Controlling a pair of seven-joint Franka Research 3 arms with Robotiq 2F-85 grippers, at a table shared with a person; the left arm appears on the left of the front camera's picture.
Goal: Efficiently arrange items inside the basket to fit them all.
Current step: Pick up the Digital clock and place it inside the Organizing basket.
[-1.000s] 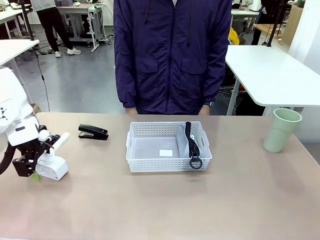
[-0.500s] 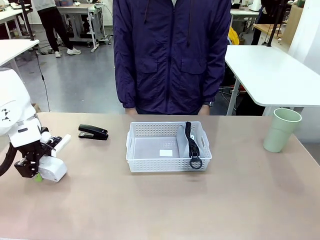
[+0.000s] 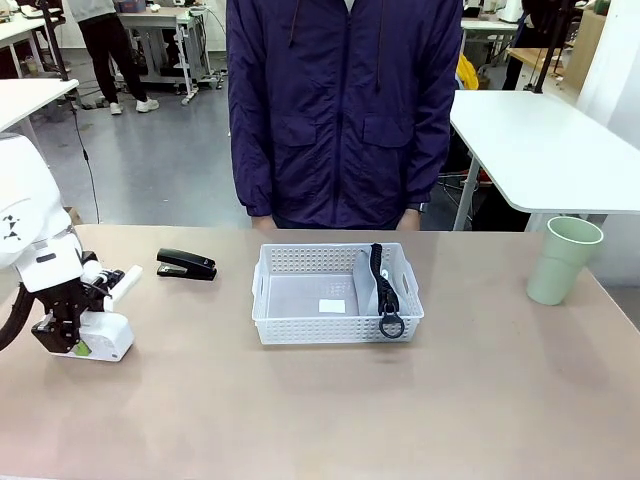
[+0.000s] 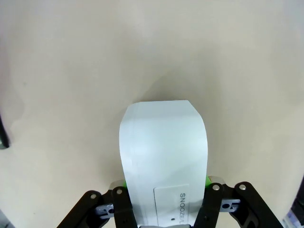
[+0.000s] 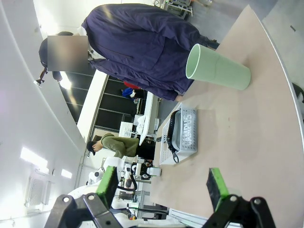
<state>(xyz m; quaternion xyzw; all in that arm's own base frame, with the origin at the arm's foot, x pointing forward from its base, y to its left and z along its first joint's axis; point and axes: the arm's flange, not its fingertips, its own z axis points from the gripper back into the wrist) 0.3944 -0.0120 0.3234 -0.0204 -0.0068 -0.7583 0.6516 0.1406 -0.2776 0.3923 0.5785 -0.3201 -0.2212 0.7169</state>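
The small white box (image 3: 108, 336) lies on the table at the far left, and my left gripper (image 3: 72, 340) is shut on its left end. In the left wrist view the box (image 4: 164, 156) sits between the green pads (image 4: 124, 183), which press on both its sides. The black stapler (image 3: 186, 265) lies behind it on the table. The white lattice basket (image 3: 300, 325) stands mid-table with the grey pouch (image 3: 365, 285) on edge along its right wall. The pale green cup (image 3: 563, 260) stands far right. My right gripper (image 5: 161, 190) is open with nothing in it, and the cup (image 5: 218, 71) is ahead of it.
A person in a dark blue jacket (image 3: 345, 110) stands at the far edge behind the basket, hands out of sight. A white table (image 3: 550, 150) stands beyond at the right. Bare tabletop runs between basket and cup and along the near edge.
The left gripper has shifted slightly and its fingers have closed in on the white box. The box now lies flat. Nothing else moved.
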